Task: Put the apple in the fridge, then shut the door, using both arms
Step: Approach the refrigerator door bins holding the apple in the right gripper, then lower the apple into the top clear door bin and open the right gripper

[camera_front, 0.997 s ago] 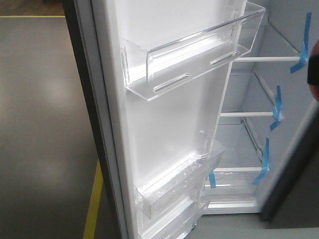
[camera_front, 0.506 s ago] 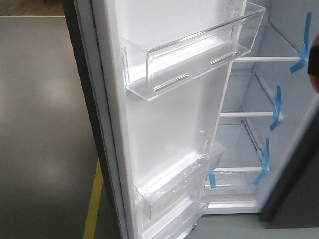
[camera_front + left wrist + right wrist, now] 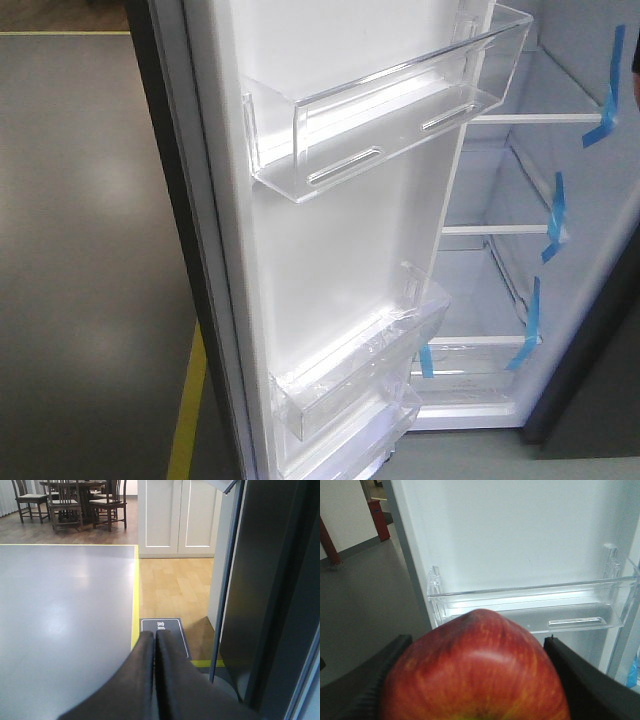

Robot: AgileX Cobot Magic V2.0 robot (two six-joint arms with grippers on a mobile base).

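1. My right gripper [image 3: 476, 680] is clamped on the apple [image 3: 475, 655], with one black finger pressed against each side of its red skin.
2. The apple hangs in the air in front of the white inner face of the door [image 3: 520, 530], facing a clear plastic bin [image 3: 530, 605]. It rests on no shelf.
3. My left gripper [image 3: 155, 637] is closed on nothing, its two fingers pressed flat together.
4. That gripper sits low beside a dark grey outer panel [image 3: 265, 595], above grey floor [image 3: 65, 620] edged by a yellow line [image 3: 135, 595]. I cannot tell whether the panel belongs to the door or the cabinet.
5. From the front view, the door stands wide open. Beyond it the fridge [image 3: 500, 170] shows its white lining and glass shelves marked with blue tape strips [image 3: 555, 215].
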